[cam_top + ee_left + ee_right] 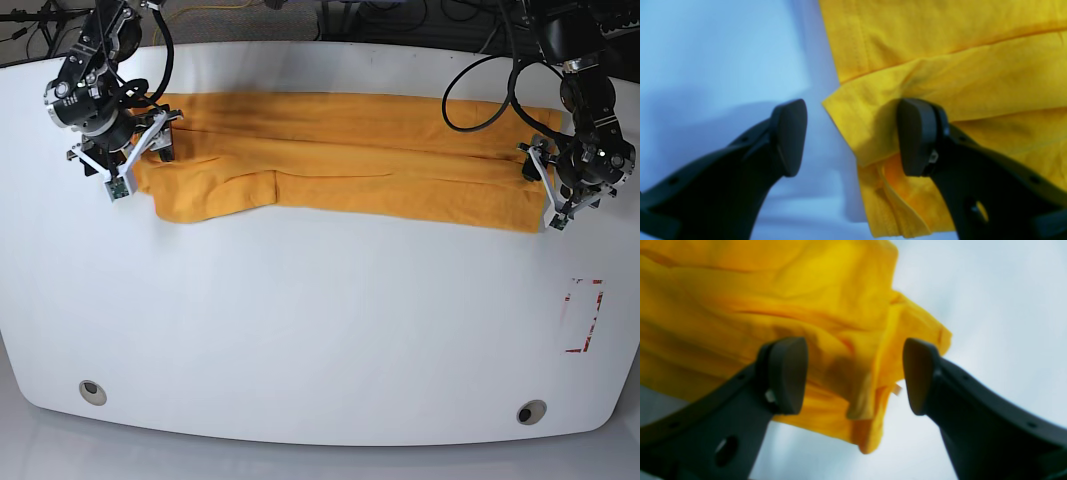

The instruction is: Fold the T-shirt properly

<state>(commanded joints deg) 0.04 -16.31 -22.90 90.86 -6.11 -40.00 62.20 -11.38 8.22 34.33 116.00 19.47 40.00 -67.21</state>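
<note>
Jaws gape wide on both grippers, left gripper (851, 136) and right gripper (853, 375), straddling opposite ends of one T-shirt (340, 165) folded lengthwise across the far white table (320, 330).

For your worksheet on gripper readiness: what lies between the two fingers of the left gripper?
In the left wrist view, the left gripper stands open, and between its fingers lie the folded corner of the T-shirt and a strip of bare white table.
</note>
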